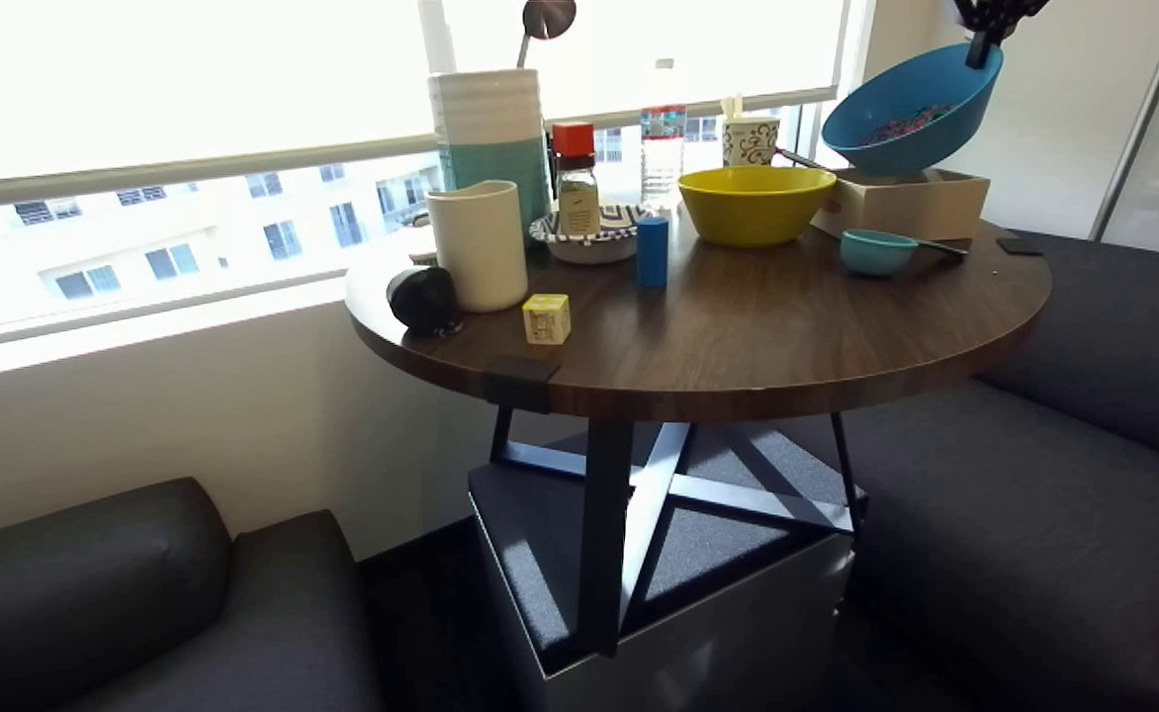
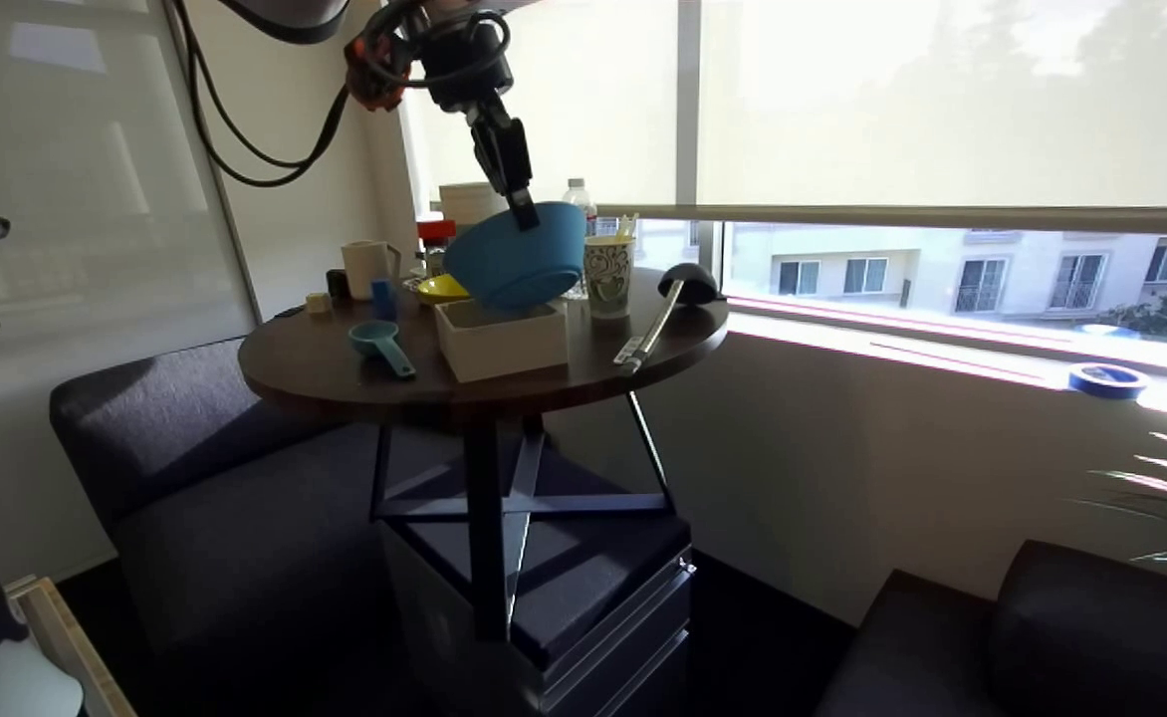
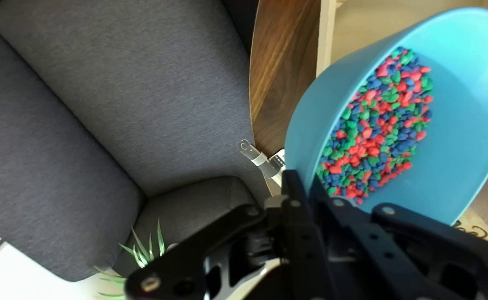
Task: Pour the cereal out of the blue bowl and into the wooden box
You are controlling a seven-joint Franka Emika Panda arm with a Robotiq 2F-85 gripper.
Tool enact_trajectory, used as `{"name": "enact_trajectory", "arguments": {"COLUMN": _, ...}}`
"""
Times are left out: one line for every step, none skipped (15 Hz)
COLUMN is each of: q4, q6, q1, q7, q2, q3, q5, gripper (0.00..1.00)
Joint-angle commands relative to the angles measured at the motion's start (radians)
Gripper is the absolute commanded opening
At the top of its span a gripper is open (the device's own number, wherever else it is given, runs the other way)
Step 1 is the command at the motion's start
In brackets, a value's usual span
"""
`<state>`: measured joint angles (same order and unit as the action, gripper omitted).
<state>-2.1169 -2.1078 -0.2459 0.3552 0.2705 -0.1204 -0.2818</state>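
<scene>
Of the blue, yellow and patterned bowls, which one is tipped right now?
The blue bowl: the gripper holds its rim, tilting it over the wooden box. The yellow bowl and patterned bowl sit upright on the table.

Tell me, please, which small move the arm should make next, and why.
I would probably tip the blue bowl slightly further over the wooden box. The jaws hold its rim, and it leans above the box in both exterior views, yet the wrist view shows the red, green and blue cereal pooled inside, so this tilt seems too shallow to pour.
</scene>
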Motion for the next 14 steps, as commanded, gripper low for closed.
{"name": "enact_trajectory", "arguments": {"q4": 0.002, "q6": -0.001, "q1": -0.005, "q7": 0.036, "q2": 0.024, "q3": 0.016, "q5": -0.057, "gripper": 0.01}}
{"name": "enact_trajectory", "arguments": {"q4": 0.002, "q6": -0.004, "q1": -0.006, "q7": 0.043, "q2": 0.026, "q3": 0.018, "q5": -0.068, "gripper": 0.01}}
{"name": "enact_trajectory", "arguments": {"q4": 0.002, "q6": -0.004, "q1": -0.005, "q7": 0.046, "q2": 0.028, "q3": 0.02, "q5": -0.076, "gripper": 0.01}}
{"name": "enact_trajectory", "arguments": {"q4": 0.001, "q6": -0.006, "q1": -0.005, "q7": 0.052, "q2": 0.03, "q3": 0.022, "q5": -0.086, "gripper": 0.01}}
{"name": "enact_trajectory", "arguments": {"q4": 0.001, "q6": -0.006, "q1": -0.005, "q7": 0.056, "q2": 0.032, "q3": 0.025, "q5": -0.096, "gripper": 0.01}}
{"name": "enact_trajectory", "arguments": {"q4": 0.001, "q6": -0.005, "q1": -0.004, "q7": 0.059, "q2": 0.034, "q3": 0.028, "q5": -0.103, "gripper": 0.01}}
{"name": "enact_trajectory", "arguments": {"q4": 0.001, "q6": -0.005, "q1": -0.004, "q7": 0.065, "q2": 0.036, "q3": 0.031, "q5": -0.113, "gripper": 0.01}}
{"name": "enact_trajectory", "arguments": {"q4": 0.002, "q6": -0.005, "q1": -0.005, "q7": 0.072, "q2": 0.037, "q3": 0.036, "q5": -0.127, "gripper": 0.01}}
{"name": "enact_trajectory", "arguments": {"q4": 0.001, "q6": -0.005, "q1": -0.005, "q7": 0.078, "q2": 0.039, "q3": 0.04, "q5": -0.141, "gripper": 0.01}}
{"name": "enact_trajectory", "arguments": {"q4": 0.001, "q6": -0.003, "q1": -0.008, "q7": 0.09, "q2": 0.041, "q3": 0.048, "q5": -0.169, "gripper": 0.01}}
{"name": "enact_trajectory", "arguments": {"q4": 0.0, "q6": 0.001, "q1": -0.007, "q7": 0.097, "q2": 0.042, "q3": 0.054, "q5": -0.191, "gripper": 0.01}}
{"name": "enact_trajectory", "arguments": {"q4": -0.001, "q6": 0.002, "q1": -0.008, "q7": 0.106, "q2": 0.042, "q3": 0.06, "q5": -0.217, "gripper": 0.01}}
{"name": "enact_trajectory", "arguments": {"q4": -0.001, "q6": 0.005, "q1": -0.006, "q7": 0.115, "q2": 0.043, "q3": 0.067, "q5": -0.239, "gripper": 0.01}}
{"name": "enact_trajectory", "arguments": {"q4": -0.002, "q6": 0.005, "q1": -0.005, "q7": 0.124, "q2": 0.042, "q3": 0.072, "q5": -0.259, "gripper": 0.01}}
